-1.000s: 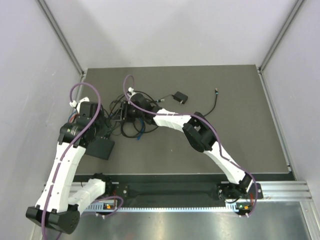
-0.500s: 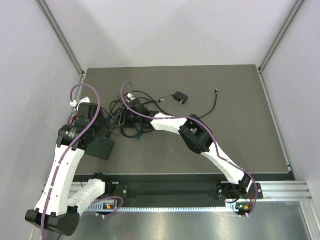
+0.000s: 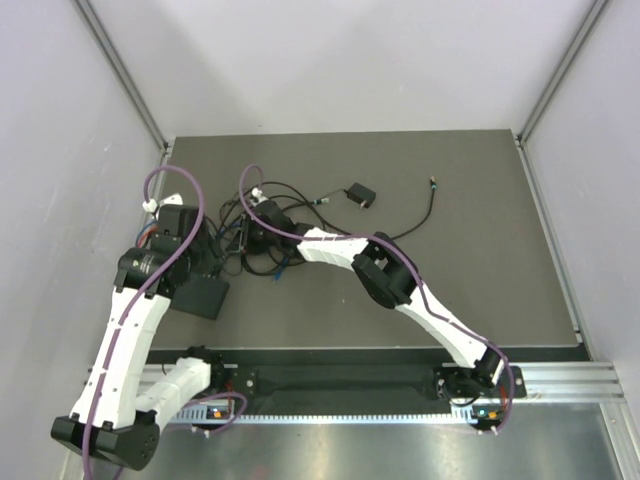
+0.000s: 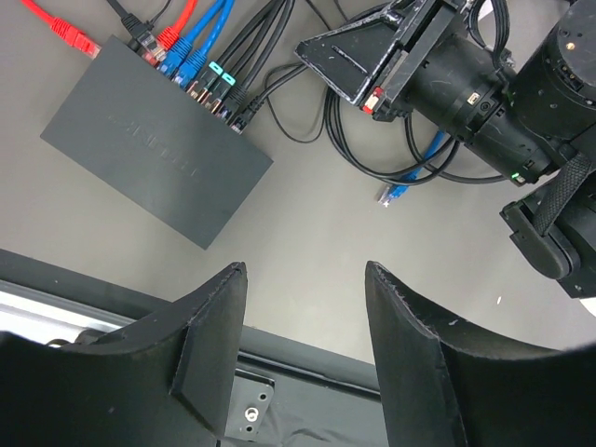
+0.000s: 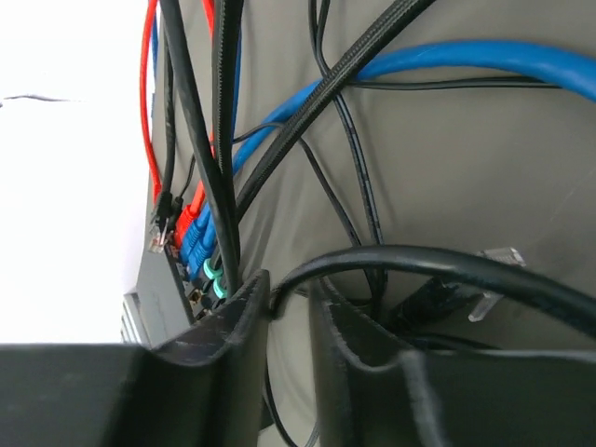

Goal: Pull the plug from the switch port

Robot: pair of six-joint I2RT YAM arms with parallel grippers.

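The switch (image 4: 154, 158) is a flat black box; it also shows in the top view (image 3: 205, 297). Red, blue, teal and black plugs (image 4: 200, 79) sit in a row in its ports along one edge. My left gripper (image 4: 305, 270) is open and empty, held above the mat beside the switch. My right gripper (image 5: 291, 284) is low in the cable tangle, right of the plug row (image 5: 200, 247). Its jaws stand a narrow gap apart, and a black cable (image 5: 419, 265) runs into that gap at the tips. In the top view the right gripper (image 3: 247, 237) is next to the left wrist.
A tangle of black and blue cables (image 3: 275, 235) lies right of the switch. A small black adapter block (image 3: 360, 195) and a loose thin black cable (image 3: 430, 205) lie farther right. A loose blue plug (image 4: 389, 194) lies on the mat. Walls enclose the mat.
My right gripper has moved down a little. The left arm has stayed where it was.
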